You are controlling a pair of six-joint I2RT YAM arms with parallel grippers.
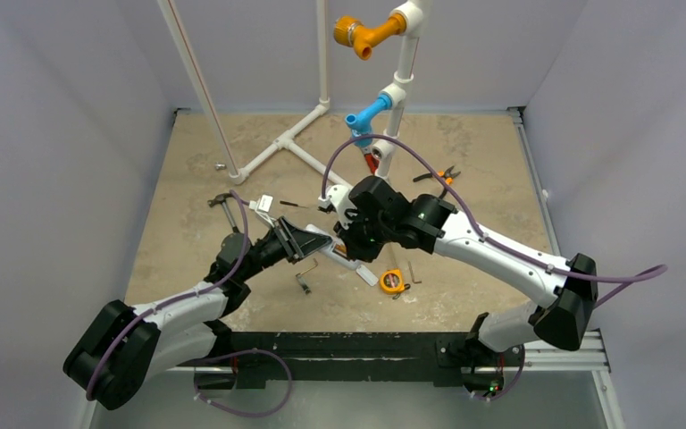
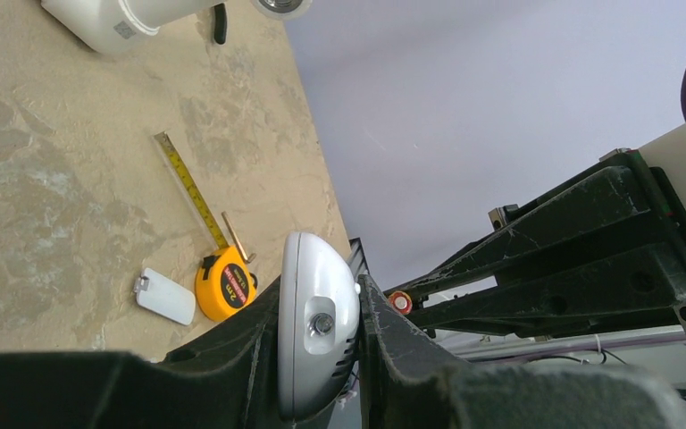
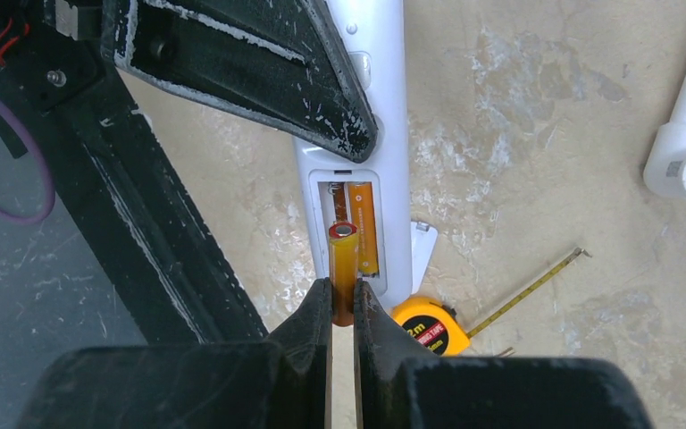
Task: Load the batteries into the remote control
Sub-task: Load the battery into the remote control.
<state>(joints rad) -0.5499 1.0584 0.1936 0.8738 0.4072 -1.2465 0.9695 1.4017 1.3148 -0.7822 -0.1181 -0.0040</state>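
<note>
Two batteries (image 3: 367, 228) are in view; one lies seated in the open bay of the remote control (image 3: 384, 116), parallel to its long axis; the second battery (image 3: 343, 264), aligned likewise, is pinched tight in the right fingers (image 3: 317, 313), tip at the empty slot; the left fingers (image 2: 389, 340) clamp the remote over the table (image 3: 545, 179); one yellow tape measure (image 3: 424, 326) and one white plate (image 3: 422, 250) lie below.
</note>
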